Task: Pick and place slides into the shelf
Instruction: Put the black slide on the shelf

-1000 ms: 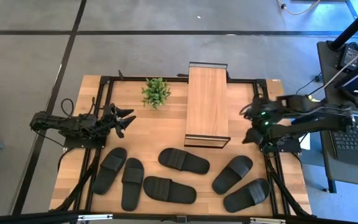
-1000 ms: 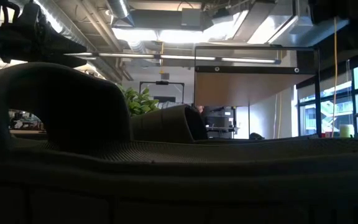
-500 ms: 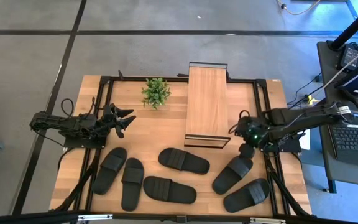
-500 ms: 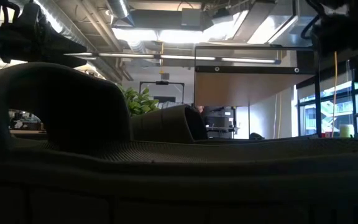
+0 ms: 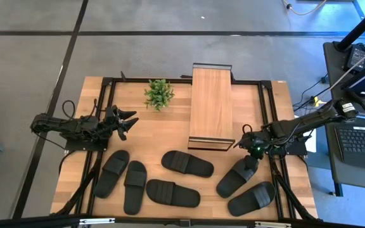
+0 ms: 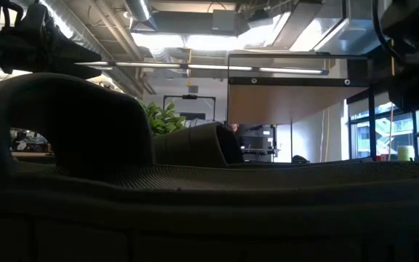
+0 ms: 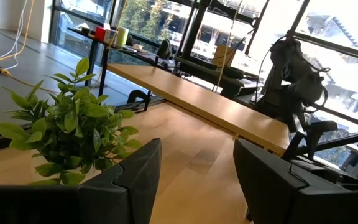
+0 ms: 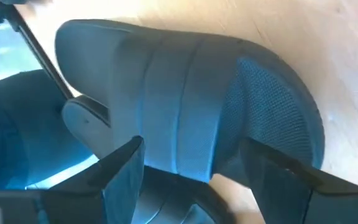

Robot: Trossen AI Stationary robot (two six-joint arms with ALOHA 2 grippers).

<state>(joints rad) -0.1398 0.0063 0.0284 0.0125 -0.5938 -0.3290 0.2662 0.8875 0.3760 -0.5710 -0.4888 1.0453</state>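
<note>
Hovering open-jawed over one slide (image 5: pixel 236 177) just before the shelf (image 5: pixel 211 104), the right gripper (image 5: pixel 251 152) grips nothing. All six slides remain unshelved. Left gripper (image 5: pixel 129 122) waits open, well aside.

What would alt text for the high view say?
The right gripper, open, hangs over one of six matte black slide sandals lying on the wooden table near a light-wood-topped shelf. The left gripper waits open beside a small green plant.
</note>
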